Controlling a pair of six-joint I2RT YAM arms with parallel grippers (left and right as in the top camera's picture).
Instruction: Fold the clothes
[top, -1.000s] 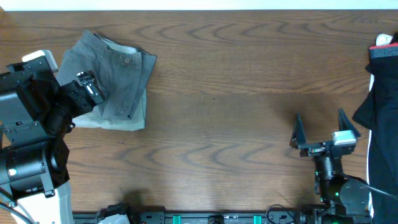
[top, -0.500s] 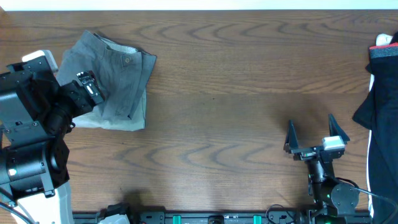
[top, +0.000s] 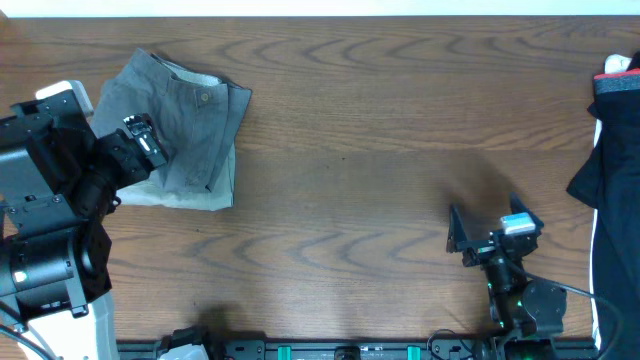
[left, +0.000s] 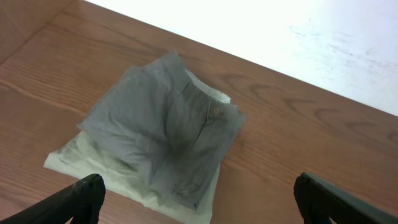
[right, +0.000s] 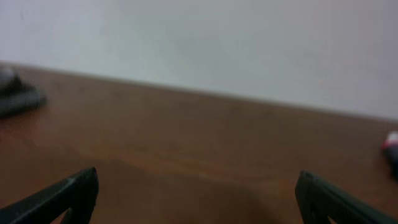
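The clothes lie folded in a stack at the table's far left. A mid-grey pair of trousers (top: 185, 120) (left: 165, 124), button up, rests on a light khaki pair (top: 195, 197) (left: 78, 160) whose edge shows underneath. My left gripper (top: 140, 142) (left: 206, 208) hovers over the near-left edge of the stack, open, with nothing between its fingers. My right gripper (top: 486, 224) (right: 202, 202) is far off at the front right, low over bare wood, open and empty.
A black garment with a white stripe (top: 612, 150) hangs over the table's right edge, with a red-and-white item (top: 618, 66) above it. The left arm's bulky base (top: 45, 230) fills the front left corner. A white wall runs behind the table.
The right gripper has drawn back toward the front edge and a little left, still open. The left gripper and the stack have not moved.
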